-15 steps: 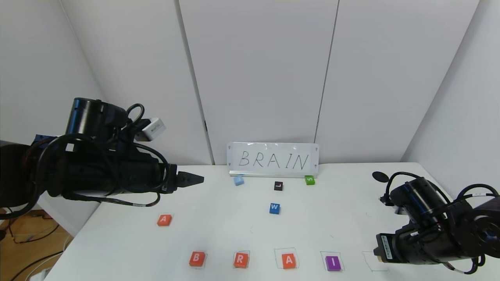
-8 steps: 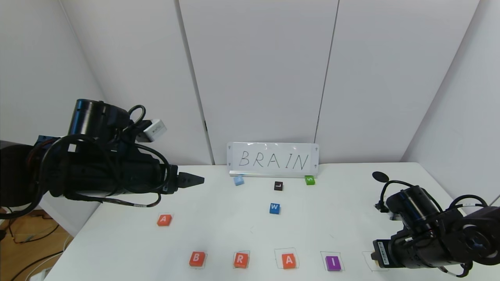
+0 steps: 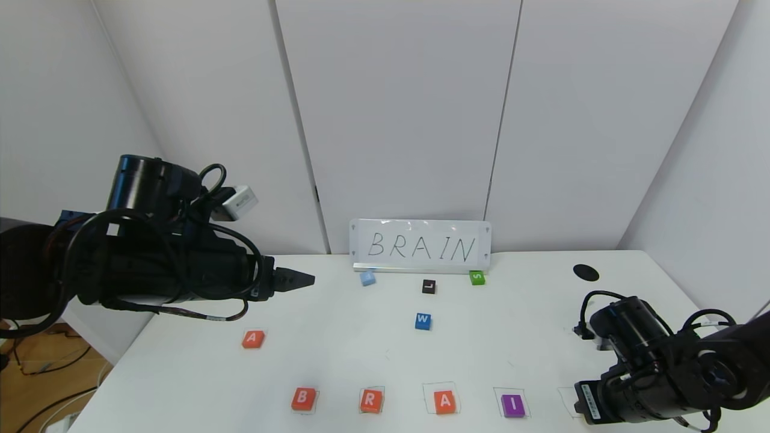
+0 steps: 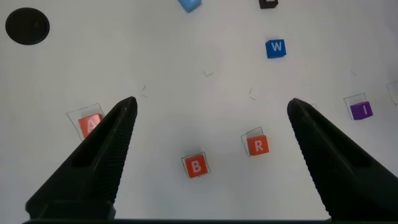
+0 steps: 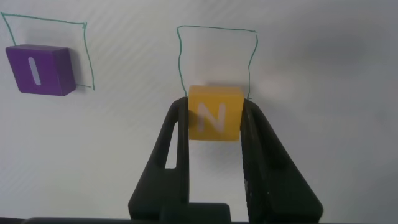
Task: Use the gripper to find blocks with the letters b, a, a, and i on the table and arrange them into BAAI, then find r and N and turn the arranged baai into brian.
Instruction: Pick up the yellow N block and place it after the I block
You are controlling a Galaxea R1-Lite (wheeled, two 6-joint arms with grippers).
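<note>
On the table (image 3: 529, 337) a front row reads B (image 3: 304, 399), R (image 3: 371, 400), A (image 3: 444, 402) and purple I (image 3: 513, 405). The second orange A (image 3: 253, 339) lies apart at the left. My right gripper (image 5: 215, 115) is shut on the yellow N tile (image 5: 215, 112) and holds it at the near edge of an empty pencilled outline (image 5: 216, 59), right of the I (image 5: 38, 70). In the head view the N is hidden under the right arm (image 3: 649, 373). My left gripper (image 4: 211, 106) is open and empty, held high over the table's left side above B (image 4: 196, 166) and R (image 4: 258, 145).
A BRAIN sign (image 3: 420, 246) stands at the back. Before it lie a light-blue tile (image 3: 367, 278), a black L tile (image 3: 428, 286), a green S tile (image 3: 477, 278) and a blue W tile (image 3: 423, 321). A black hole (image 3: 586, 272) is at the back right.
My right arm has moved down and toward the table's front edge, by the empty outline at the row's right end. The left arm and the tiles have not moved.
</note>
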